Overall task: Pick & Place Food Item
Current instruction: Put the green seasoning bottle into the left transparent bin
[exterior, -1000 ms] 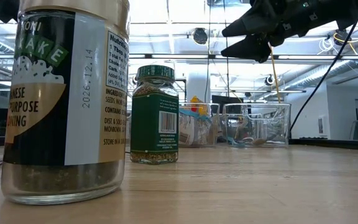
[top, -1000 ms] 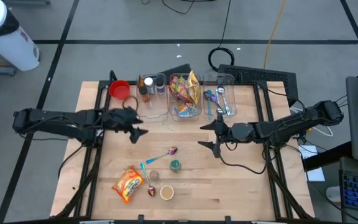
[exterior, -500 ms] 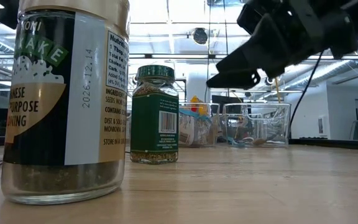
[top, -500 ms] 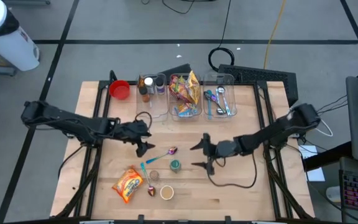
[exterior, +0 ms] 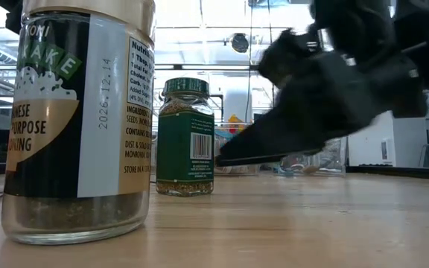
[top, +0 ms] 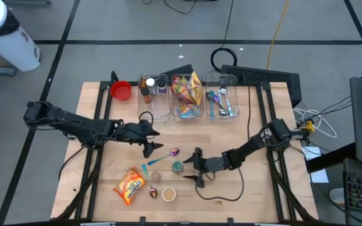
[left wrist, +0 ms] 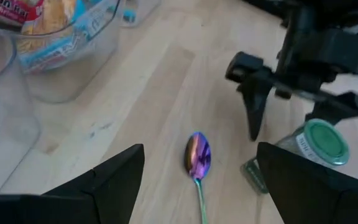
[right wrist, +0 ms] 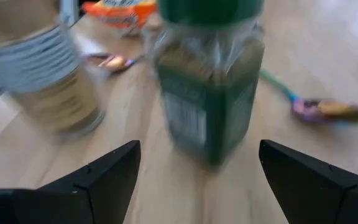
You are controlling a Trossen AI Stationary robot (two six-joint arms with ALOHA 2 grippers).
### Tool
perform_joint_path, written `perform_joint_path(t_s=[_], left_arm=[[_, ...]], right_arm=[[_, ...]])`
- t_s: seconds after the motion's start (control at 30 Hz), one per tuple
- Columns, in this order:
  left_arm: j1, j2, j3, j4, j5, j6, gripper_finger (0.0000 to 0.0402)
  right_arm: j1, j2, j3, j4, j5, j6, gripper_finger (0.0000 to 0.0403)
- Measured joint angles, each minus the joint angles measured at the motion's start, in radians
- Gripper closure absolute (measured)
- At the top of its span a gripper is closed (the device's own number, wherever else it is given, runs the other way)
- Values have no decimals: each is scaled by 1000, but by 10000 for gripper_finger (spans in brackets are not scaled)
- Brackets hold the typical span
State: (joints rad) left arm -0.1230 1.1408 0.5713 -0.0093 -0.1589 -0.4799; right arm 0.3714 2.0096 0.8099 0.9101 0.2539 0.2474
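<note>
Right hand (top: 190, 169), fingers spread wide and holding nothing, sits low over the desk (top: 250, 194) just beside a small green-capped jar (top: 177, 166), pointing straight at it. From the right wrist camera the jar (right wrist: 209, 74) stands upright, centred between the two dark fingers but not yet between them. A larger jar with a pale label (right wrist: 42, 78) stands close by, and a snack packet (top: 129, 185) lies near the desk's front edge. A shiny purple spoon (left wrist: 197, 155) rests flat on the wood between the two arms.

Left hand (top: 151, 143), also spread and empty, hovers above that spoon, close to the right arm's working space.

Likely risks: the green-capped jar is tall and narrow, so a finger brushing its side could tip or slide it. The larger jar stands near enough that an outer finger may knock it. With both arms converging on the same small patch, they could collide. The task names a food item without saying which, so picking the wrong one is possible. Clear bins (top: 187, 107) at the back probably serve as the drop point, and the carry there would cross the left arm's path.
</note>
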Motion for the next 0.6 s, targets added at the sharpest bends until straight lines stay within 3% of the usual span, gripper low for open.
perform_joint_path(t_s=[0.3,0.43,0.6], left_arm=[[-3,0,0,36,-9,0,82],[-3,0,0,67,-33,12,78],[-3,0,0,92,-34,31,78]], right_arm=[[2,90,124,-1,73,-3,85],[2,130,167,-10,152,5,86],[3,137,175,-67,194,6,122]])
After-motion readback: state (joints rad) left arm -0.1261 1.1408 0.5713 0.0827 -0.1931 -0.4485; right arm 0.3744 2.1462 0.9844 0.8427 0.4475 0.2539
